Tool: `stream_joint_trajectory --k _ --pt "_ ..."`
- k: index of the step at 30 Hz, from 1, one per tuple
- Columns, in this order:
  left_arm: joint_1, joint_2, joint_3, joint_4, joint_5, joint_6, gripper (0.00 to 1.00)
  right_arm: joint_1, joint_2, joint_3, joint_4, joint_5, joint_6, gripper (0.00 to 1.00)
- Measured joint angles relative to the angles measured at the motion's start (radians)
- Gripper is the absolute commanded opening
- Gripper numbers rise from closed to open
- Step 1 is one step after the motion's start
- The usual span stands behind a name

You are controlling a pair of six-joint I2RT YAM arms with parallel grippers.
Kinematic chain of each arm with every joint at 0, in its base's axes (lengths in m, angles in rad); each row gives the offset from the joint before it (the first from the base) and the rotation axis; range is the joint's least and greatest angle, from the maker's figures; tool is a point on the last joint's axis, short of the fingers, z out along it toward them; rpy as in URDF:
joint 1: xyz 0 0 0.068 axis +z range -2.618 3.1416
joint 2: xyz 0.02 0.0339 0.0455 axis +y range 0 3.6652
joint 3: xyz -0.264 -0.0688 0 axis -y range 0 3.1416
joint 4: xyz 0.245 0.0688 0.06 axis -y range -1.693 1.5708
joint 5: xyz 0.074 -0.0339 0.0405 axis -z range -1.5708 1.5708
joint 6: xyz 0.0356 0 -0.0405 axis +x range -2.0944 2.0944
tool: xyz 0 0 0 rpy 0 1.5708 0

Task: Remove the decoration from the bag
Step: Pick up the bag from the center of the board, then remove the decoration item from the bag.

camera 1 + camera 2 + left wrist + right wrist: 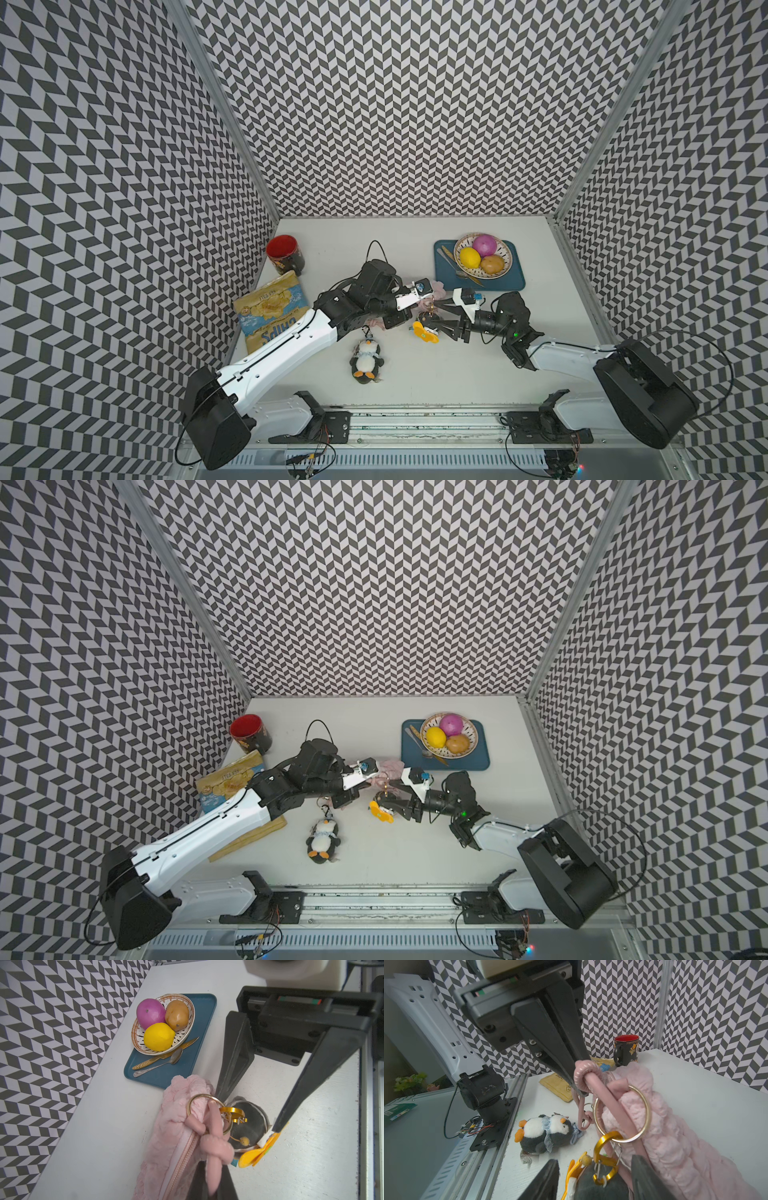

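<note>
Left gripper (575, 1076): clenched on the bag's pink cord strap (596, 1094), just by its knot
Bag (176, 1126): over the middle of the worktop (415, 386), between the two grippers; touching the left fingers, just beside the right ones
Bag material: pale pink, puffy ribbed quilting; pink zip along one edge
Ring (192, 1101): gold metal hoop at the bag's corner; the cord is tied round it
Decoration (248, 1126): dark grey plush with yellow-orange felt parts and a white tag; hooked to the ring by a gold carabiner (232, 1110)
Right gripper (248, 1110): jaws apart, one finger on each side of the decoration; one tip touches the tag; not closed on it
Penguin plush (365, 361): black, white, orange feet; toward the front edge
Writing: "CHIPS" in blue on the yellow-blue packet (272, 316) at the left edge; the mug (284, 253), black with gold ornament and red inside, at the back-left corner, print unreadable
Tray (199, 1022): dark blue, rounded corners, toward the back-right; patterned bowl (138, 1036) holding a lemon, a potato and a pink fruit
</note>
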Motion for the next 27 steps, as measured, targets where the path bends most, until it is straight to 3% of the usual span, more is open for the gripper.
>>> stream_joint_trajectory --k 15,27 --pt "0.000 0.000 0.000 0.012 0.054 0.050 0.00 0.000 0.030 0.002 0.042 -0.067 0.009 0.57" --pt "0.000 -0.025 -0.008 0.016 0.070 0.077 0.00 -0.001 0.029 0.000 0.054 -0.108 0.021 0.47"
